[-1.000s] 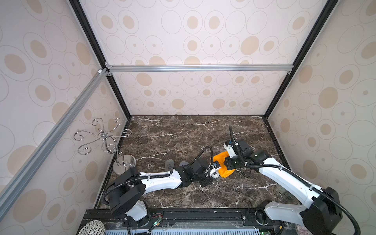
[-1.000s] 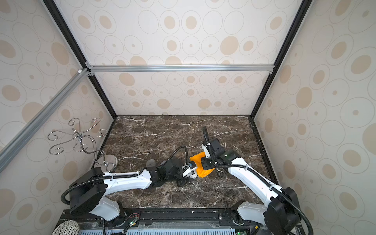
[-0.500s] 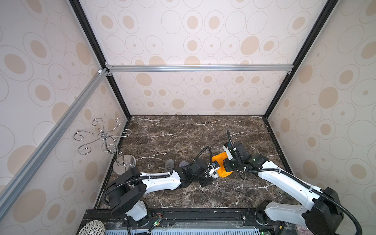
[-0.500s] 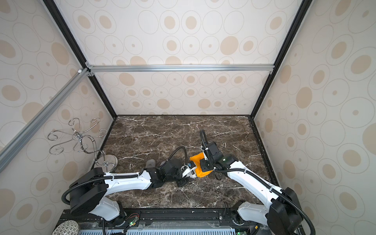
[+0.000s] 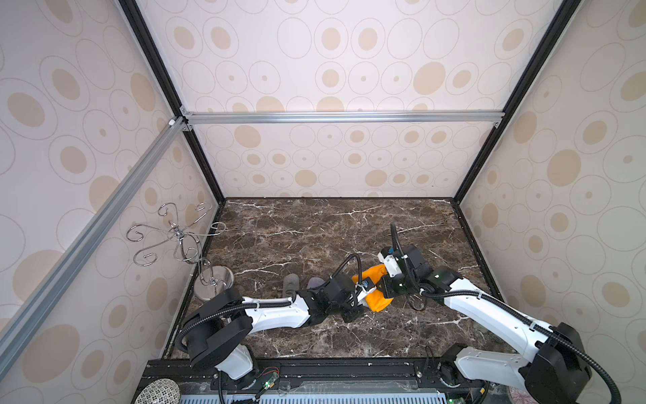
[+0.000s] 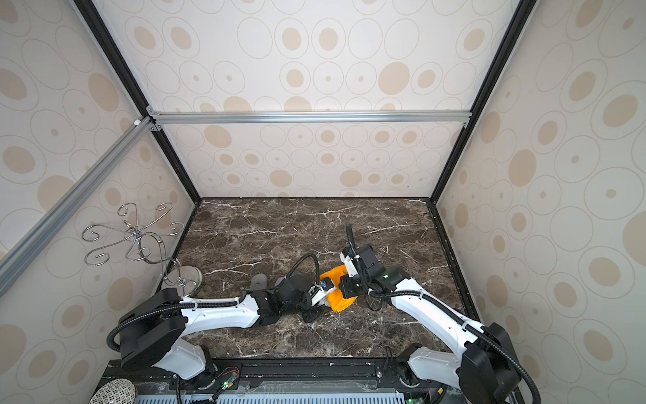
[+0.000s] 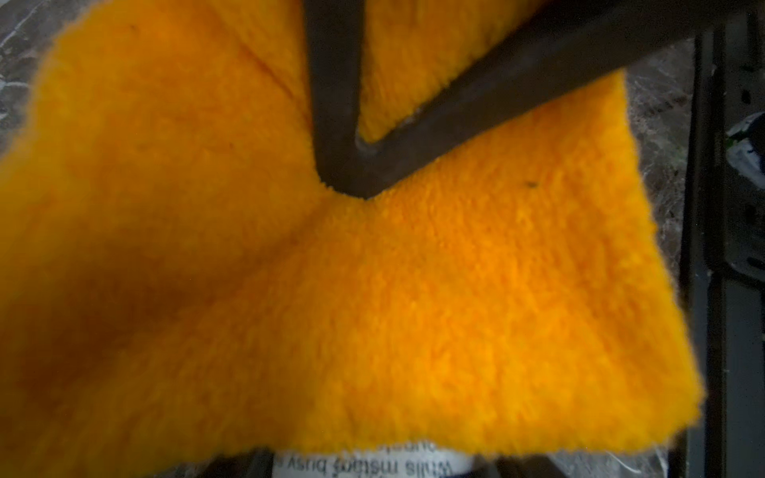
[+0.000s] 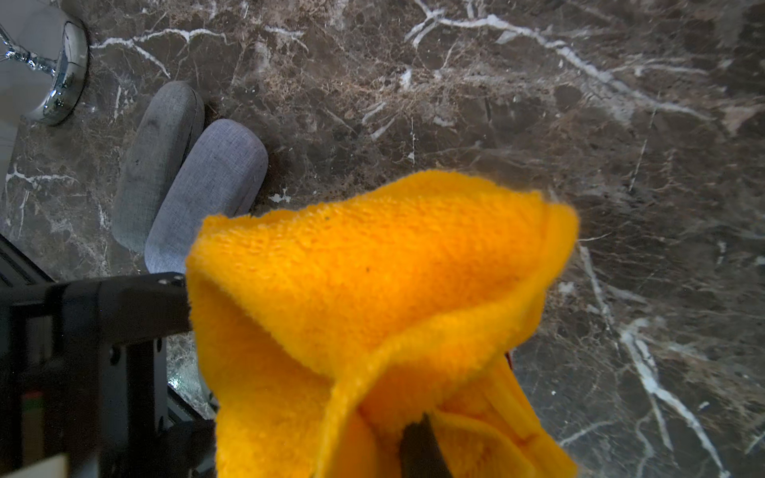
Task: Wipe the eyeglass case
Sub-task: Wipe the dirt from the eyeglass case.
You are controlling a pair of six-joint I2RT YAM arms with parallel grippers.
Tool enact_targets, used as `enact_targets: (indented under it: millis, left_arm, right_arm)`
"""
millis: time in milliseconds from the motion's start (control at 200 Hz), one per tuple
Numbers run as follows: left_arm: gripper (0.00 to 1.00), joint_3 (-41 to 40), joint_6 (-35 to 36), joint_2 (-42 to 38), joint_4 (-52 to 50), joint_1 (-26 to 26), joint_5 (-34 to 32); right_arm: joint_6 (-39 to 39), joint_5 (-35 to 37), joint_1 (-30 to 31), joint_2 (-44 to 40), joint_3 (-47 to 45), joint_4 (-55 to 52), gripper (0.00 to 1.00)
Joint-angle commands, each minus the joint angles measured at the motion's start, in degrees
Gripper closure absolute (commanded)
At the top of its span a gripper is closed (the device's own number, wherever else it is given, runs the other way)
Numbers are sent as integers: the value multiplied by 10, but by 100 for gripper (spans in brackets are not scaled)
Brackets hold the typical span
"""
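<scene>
Two oblong grey fabric eyeglass cases lie on the marble floor side by side, seen in both top views [image 5: 291, 282] [image 6: 259, 280] just behind my left forearm. An orange cloth [image 5: 375, 300] [image 6: 341, 299] hangs between both grippers, to the right of the cases and apart from them. My left gripper [image 5: 363, 295] is shut on one edge, where the cloth [image 7: 414, 289] fills its wrist view and a white label [image 7: 372, 465] shows. My right gripper [image 8: 418, 447] is shut on the bunched cloth [image 8: 372, 289].
A chrome hook stand [image 5: 213, 283] rises at the left wall, its base [image 8: 54, 74] close to the cases. Patterned walls enclose the marble floor [image 5: 314, 227] on three sides. The left arm's black wrist [image 8: 103, 310] sits beside the cloth.
My right gripper has edged left toward the left gripper with the cloth. The left arm has hardly moved.
</scene>
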Motion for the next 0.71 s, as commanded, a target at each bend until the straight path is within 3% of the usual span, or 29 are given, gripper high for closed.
enact_targets:
  millis: [0,105,190,395,550,620,700]
  left_arm:
    - [49,5,-8,-25,55,1,-10]
    - [49,-8,-11,-34,61,1,-15]
    - [49,-13,-16,-38,65,1,-15]
    - [49,-13,-25,-35,80,0,-14]
    - [49,-15,-30,-35,90,0,-16]
    - [49,-15,-30,-35,89,-1,-18]
    - [49,-18,-30,-35,89,-1,-19]
  right_arm:
    - [27,102,2,1,-1,-43,100]
    - [31,181,0,1,12,-78,100]
    - [26,183,0,-1,19,-83,100]
    - [-7,21,13,-5,13,-10,100]
    - [-1,-40,20,7,8,17,100]
    - [8,-8,20,9,9,5,100]
    - [28,93,19,7,15,-32,100]
